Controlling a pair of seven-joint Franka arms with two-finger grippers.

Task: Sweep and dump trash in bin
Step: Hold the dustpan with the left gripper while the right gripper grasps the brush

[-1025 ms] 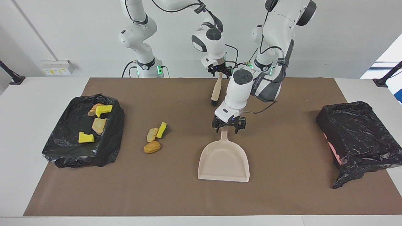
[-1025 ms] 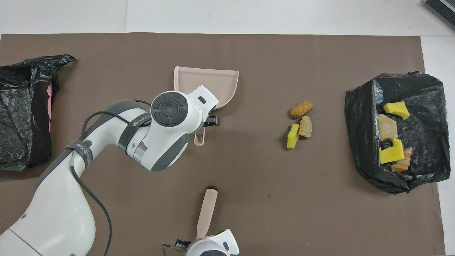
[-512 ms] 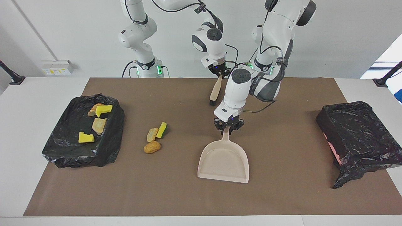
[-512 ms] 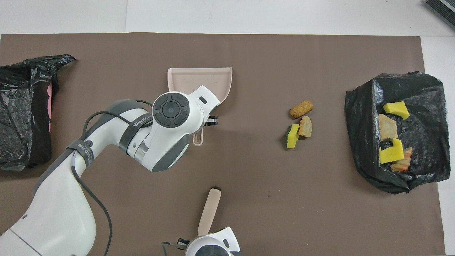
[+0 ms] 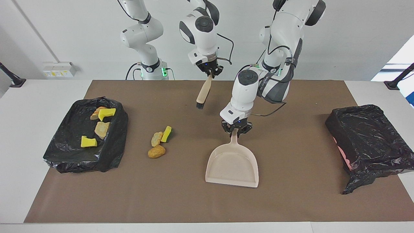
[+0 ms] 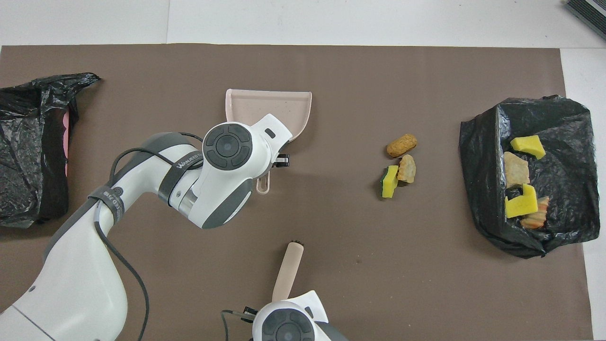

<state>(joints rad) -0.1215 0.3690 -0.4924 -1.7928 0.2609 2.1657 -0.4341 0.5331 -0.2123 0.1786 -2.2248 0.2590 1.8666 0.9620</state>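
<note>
Three pieces of trash lie together on the brown mat: a tan lump [image 5: 156, 151], a bread-like slice [image 5: 157, 138] and a green-backed yellow sponge chunk [image 5: 167, 134]. Several more pieces lie in the black-bagged bin [image 5: 113, 142] at the right arm's end. My left gripper [image 5: 235, 131] is shut on the handle of the beige dustpan [image 5: 232, 165], whose mouth points away from the robots. My right gripper [image 5: 210, 72] is shut on the handle of the beige brush [image 5: 203, 90], which hangs bristles down over the mat. The overhead view shows the dustpan [image 6: 268, 106], brush [image 6: 289, 270] and trash [image 6: 401, 144].
A second bin wrapped in a black bag [image 5: 368, 142] stands at the left arm's end of the table, with a pink edge showing. The brown mat [image 5: 291, 200] covers most of the white table.
Both grippers have closed, the left on the dustpan handle, the right on the brush handle. The right gripper has lifted the brush and carried it toward the right arm's end. The dustpan shifted slightly.
</note>
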